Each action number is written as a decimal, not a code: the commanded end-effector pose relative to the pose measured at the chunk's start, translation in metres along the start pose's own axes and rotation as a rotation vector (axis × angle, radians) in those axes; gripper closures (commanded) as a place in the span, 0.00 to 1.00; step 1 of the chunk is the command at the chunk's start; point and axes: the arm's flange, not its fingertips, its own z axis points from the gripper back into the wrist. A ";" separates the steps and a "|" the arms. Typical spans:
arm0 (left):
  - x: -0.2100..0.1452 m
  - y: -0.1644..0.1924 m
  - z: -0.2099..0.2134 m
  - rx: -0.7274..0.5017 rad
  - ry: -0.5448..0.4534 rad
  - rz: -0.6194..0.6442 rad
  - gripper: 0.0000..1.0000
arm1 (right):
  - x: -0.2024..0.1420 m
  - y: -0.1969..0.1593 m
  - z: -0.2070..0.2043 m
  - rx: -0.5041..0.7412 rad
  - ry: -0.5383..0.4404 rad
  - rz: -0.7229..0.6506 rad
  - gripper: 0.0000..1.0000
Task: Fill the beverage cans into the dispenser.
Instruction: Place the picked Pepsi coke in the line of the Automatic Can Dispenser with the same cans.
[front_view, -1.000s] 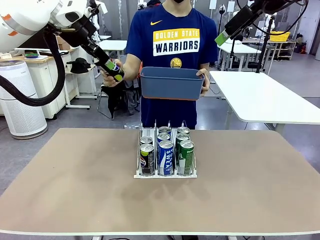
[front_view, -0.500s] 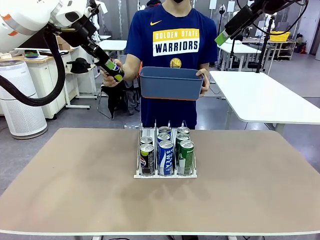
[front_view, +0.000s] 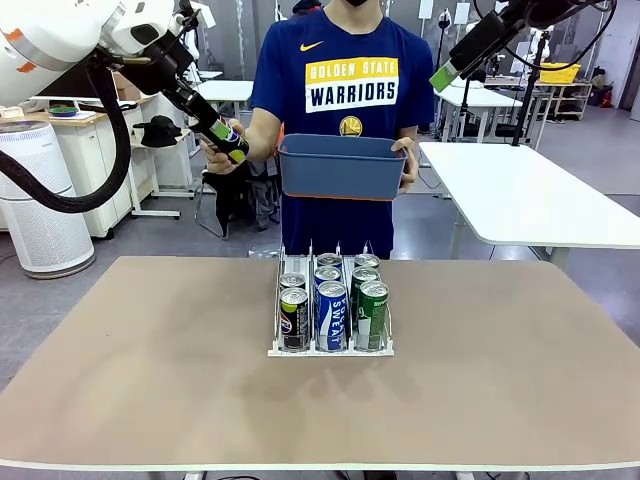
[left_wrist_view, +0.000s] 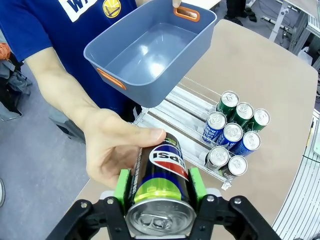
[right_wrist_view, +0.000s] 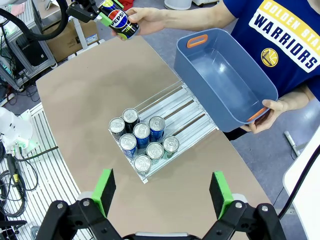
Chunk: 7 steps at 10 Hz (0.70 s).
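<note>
A: What is the left gripper (left_wrist_view: 159, 192) doing?

B: Its green pads (left_wrist_view: 122, 186) are clamped on either side of a black can (left_wrist_view: 161, 185) with a Pepsi logo and a green band. In the front view that gripper (front_view: 224, 136) is raised above the table's far left side, fingers slanting down toward the person.

A: Is the person touching the can?

B: Yes. One hand (left_wrist_view: 112, 150) cups it from the side, thumb lying across the top of the can's body. The other hand (front_view: 408, 156) holds a blue-grey bin (front_view: 342, 166) at chest height.

A: And the right gripper (right_wrist_view: 162, 192)?

B: Jaws spread wide, holding nothing. It (front_view: 445, 76) is held high at the far right, angled downward.

A: Where are the rest of the cans?

B: Eight stand in the dispenser (front_view: 331, 348) at the middle of the table (front_view: 150, 360): two black in the left lane, three blue in the middle lane, three green in the right lane.
</note>
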 end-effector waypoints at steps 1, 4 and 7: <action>-0.001 0.001 0.001 -0.004 -0.014 0.007 1.00 | -0.001 0.001 0.000 0.004 0.002 0.001 0.00; -0.001 0.001 0.001 -0.004 -0.014 0.007 1.00 | -0.001 0.001 0.000 0.004 0.002 0.001 0.00; -0.001 0.001 0.001 -0.004 -0.014 0.007 1.00 | -0.001 0.001 0.000 0.004 0.002 0.001 0.00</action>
